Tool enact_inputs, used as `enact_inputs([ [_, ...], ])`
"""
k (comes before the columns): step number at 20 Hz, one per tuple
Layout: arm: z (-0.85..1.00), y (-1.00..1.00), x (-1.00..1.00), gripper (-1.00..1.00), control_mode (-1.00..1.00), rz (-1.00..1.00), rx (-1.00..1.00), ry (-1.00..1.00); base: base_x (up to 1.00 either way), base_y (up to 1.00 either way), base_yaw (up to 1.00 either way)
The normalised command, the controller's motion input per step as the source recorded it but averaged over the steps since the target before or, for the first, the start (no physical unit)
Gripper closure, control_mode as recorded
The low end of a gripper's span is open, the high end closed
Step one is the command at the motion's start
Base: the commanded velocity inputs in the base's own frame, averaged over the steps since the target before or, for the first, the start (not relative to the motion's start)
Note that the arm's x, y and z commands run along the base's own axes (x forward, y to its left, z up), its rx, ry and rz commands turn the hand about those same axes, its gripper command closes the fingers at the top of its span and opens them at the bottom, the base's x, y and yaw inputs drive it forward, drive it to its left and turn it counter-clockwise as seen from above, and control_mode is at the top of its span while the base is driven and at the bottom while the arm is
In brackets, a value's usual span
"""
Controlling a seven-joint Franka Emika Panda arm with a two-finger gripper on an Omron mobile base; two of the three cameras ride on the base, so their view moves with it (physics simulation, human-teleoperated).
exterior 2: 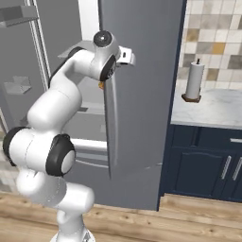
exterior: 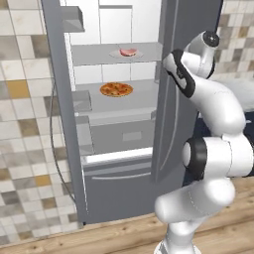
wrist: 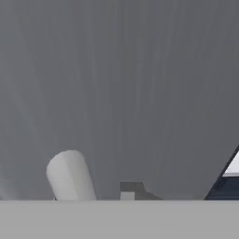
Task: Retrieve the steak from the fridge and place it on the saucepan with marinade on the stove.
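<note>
- The fridge (exterior: 119, 149) stands with its doors swung open, white interior and grey shelves exposed.
- The steak (exterior: 128, 51) lies flat on a pale plate (exterior: 117, 54) on the upper fridge shelf, long axis running side to side across the shelf.
- A round pizza (exterior: 116, 89) sits on the shelf below the steak.
- The gripper (exterior 2: 126, 56) is up against the right fridge door (exterior 2: 142, 94); I cannot tell how far its jaws stand apart.
- A paper towel roll (exterior 2: 194, 81) stands upright on the counter right of the fridge.

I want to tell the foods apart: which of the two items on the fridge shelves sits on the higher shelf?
The steak, a small pinkish-red slab, lies on the higher shelf. The round orange-topped pizza lies one shelf below it and is much wider.
</note>
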Motion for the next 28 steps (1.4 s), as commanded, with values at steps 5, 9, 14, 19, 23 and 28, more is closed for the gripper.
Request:
enact_inputs([
  [5, 0.08, -0.78, -0.53, 1.0, -1.0, 0.0, 0.02, 0.0, 0.0, 0.0, 0.0],
  [9, 0.06, -0.84, -0.43, 1.0, -1.0, 0.0, 0.04, 0.0, 0.0, 0.0, 0.0],
  [14, 0.03, -0.8, -0.34, 1.0, -1.0, 0.0, 0.05, 0.0, 0.0, 0.0, 0.0],
  [19, 0.01, -0.77, -0.29, 1.0, -1.0, 0.0, 0.04, 0.0, 0.0, 0.0, 0.0],
  [23, 0.0, -0.81, -0.27, 1.0, -1.0, 0.0, 0.04, 0.0, 0.0, 0.0, 0.0],
  [28, 0.0, -0.68, -0.27, 1.0, -1.0, 0.0, 0.02, 0.0, 0.0, 0.0, 0.0],
])
